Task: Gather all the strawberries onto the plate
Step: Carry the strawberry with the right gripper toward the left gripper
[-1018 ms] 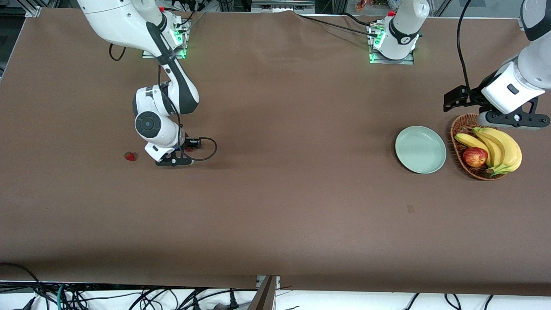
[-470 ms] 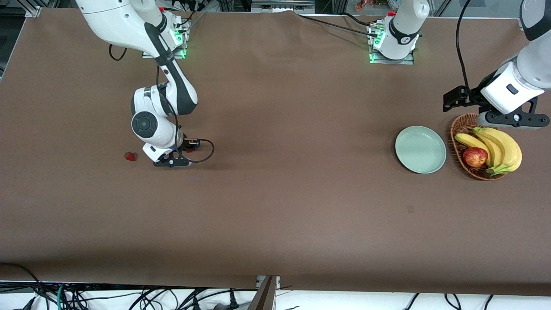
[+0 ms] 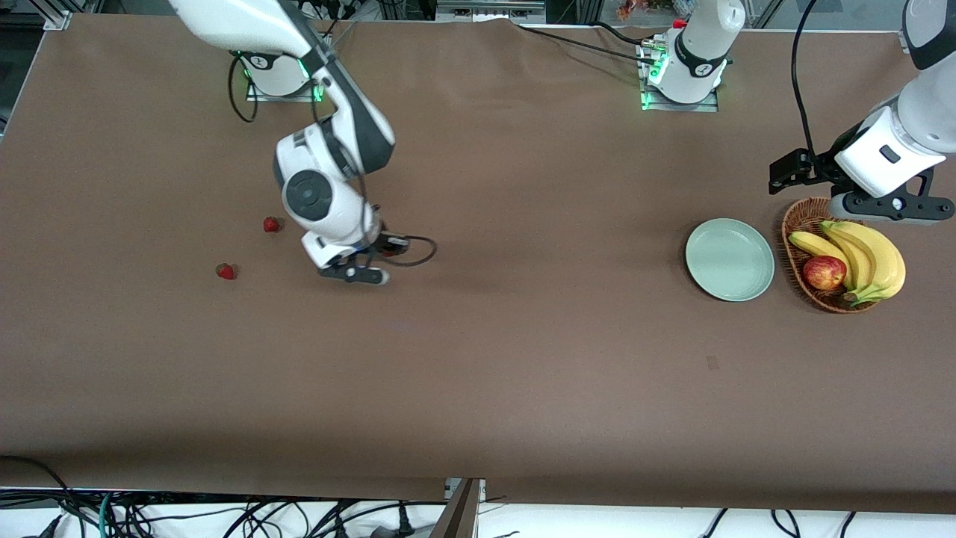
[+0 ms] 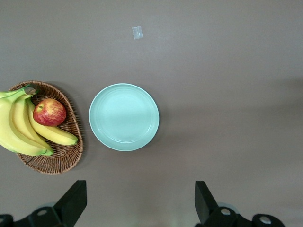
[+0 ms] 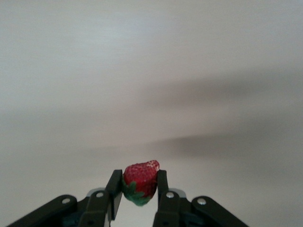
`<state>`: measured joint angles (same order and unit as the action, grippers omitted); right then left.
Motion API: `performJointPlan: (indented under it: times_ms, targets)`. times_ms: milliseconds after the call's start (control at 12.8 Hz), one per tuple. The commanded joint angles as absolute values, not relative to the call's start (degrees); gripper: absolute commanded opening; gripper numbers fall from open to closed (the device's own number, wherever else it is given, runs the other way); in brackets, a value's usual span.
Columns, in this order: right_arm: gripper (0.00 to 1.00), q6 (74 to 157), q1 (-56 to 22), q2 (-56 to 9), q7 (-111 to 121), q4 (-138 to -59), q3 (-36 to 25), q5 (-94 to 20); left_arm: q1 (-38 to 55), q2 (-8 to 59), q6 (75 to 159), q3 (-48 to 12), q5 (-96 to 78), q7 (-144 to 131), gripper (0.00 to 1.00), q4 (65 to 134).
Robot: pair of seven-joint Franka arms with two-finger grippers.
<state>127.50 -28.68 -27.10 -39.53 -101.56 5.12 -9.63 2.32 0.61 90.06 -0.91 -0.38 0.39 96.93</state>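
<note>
My right gripper (image 3: 351, 273) is shut on a strawberry (image 5: 139, 181), red with a green cap, and holds it above the bare table toward the right arm's end. Two more strawberries lie on the table there: one (image 3: 271, 224) beside the right arm's wrist and one (image 3: 225, 271) nearer the front camera. The pale mint-green plate (image 3: 730, 259) lies bare toward the left arm's end; it also shows in the left wrist view (image 4: 124, 117). My left gripper (image 4: 140, 203) is open and empty, held high near the basket, and waits.
A brown wicker basket (image 3: 803, 224) with bananas (image 3: 866, 256) and a red-yellow apple (image 3: 824, 272) stands beside the plate at the left arm's end. A small pale mark (image 3: 712, 363) lies on the brown cloth nearer the front camera than the plate.
My right gripper has risen and moved toward the plate's end with a strawberry in it. A second strawberry that the arm hid now shows. The left arm has not moved.
</note>
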Motion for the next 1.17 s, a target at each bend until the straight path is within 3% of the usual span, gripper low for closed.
performJointPlan:
  times_ms: [0, 157, 313, 548, 783, 861, 1018, 1096]
  targets:
    - [0.18, 126.56, -33.11, -35.04, -51.28, -89.51, 6.33, -12.03, 2.81, 1.41, 89.74, -0.53, -1.32, -0.09, 1.0, 95.27]
    - [0.18, 127.61, -36.9, -41.71, -59.9, -79.86, 6.33, -16.32, 2.73, 1.93, 89.82, -0.53, -1.32, -0.09, 1.0, 95.27]
    - [0.18, 133.73, -40.94, -47.26, -66.93, -73.33, 6.33, -18.28, 2.72, 2.28, 89.82, -0.27, -1.23, -0.09, 1.0, 95.27]
    - [0.18, 148.84, -47.35, -52.19, -75.91, -71.81, 6.24, -18.19, 2.64, 3.51, 90.52, -0.18, -1.05, -0.09, 1.0, 95.27]
    - [0.21, 156.52, -51.32, -54.66, -81.29, -71.89, 5.98, -17.75, 2.46, 4.39, 91.76, 0.0, -1.14, -0.18, 1.0, 96.15]
    - [0.3, 156.62, -51.85, -55.02, -81.39, -71.89, 5.89, -17.67, 1.16, 4.66, 92.28, -0.09, -1.4, -0.09, 1.0, 96.33]
    - [0.61, 156.53, -51.94, -54.93, -81.39, -72.07, 5.8, -17.4, 0.79, 4.22, 94.38, -0.35, -1.32, 0.0, 1.0, 99.3]
    - [0.71, 156.19, -51.68, -54.41, -81.21, -72.07, 5.63, -17.4, 0.79, 4.13, 95.18, -0.35, -1.32, 0.26, 1.0, 100.27]
